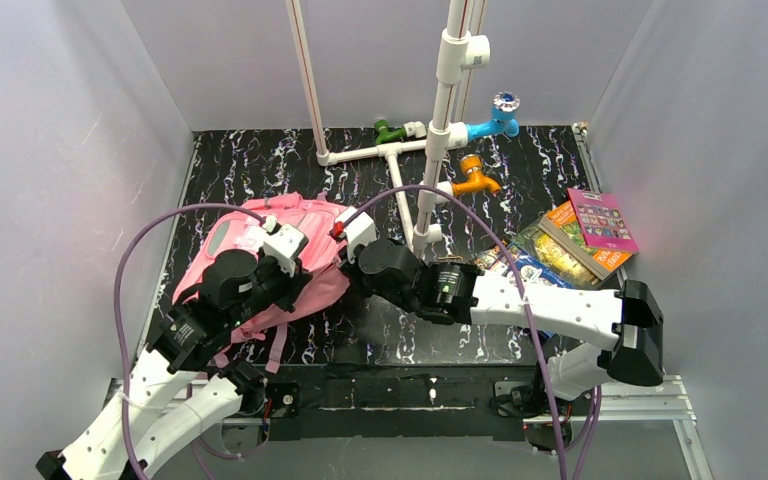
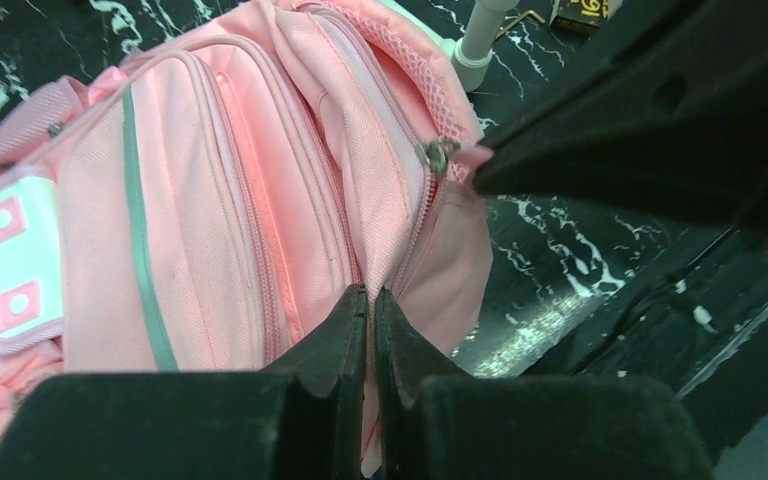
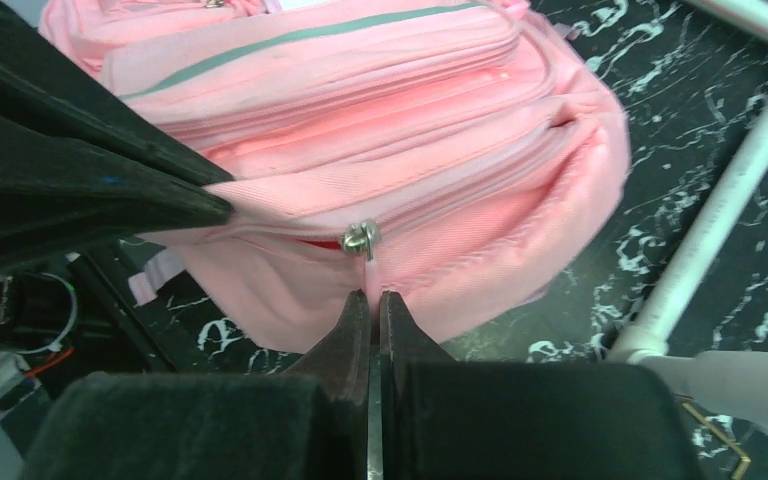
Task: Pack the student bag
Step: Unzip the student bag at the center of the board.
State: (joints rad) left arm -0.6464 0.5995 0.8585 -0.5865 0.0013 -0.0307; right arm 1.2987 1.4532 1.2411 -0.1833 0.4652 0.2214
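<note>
The pink student bag [image 1: 280, 215] lies on the dark marbled table, left of centre, with both arms over its right end. My left gripper [image 2: 371, 292] is shut on a fold of the bag's pink fabric [image 2: 210, 200] beside the main zip. My right gripper [image 3: 373, 293] is shut on the pink pull tab that hangs from the metal zip slider [image 3: 360, 238] of the bag [image 3: 380, 110]. In the left wrist view the slider [image 2: 438, 155] sits right at the tip of the right arm's fingers [image 2: 600, 150]. The left arm's fingers [image 3: 90, 190] pinch the bag a little left of the slider.
A stack of colourful books [image 1: 580, 235] lies at the right of the table. White pipework [image 1: 400, 150] with green [image 1: 390, 130], blue [image 1: 495, 120] and orange [image 1: 475, 180] taps stands behind the bag. Grey walls close in the sides.
</note>
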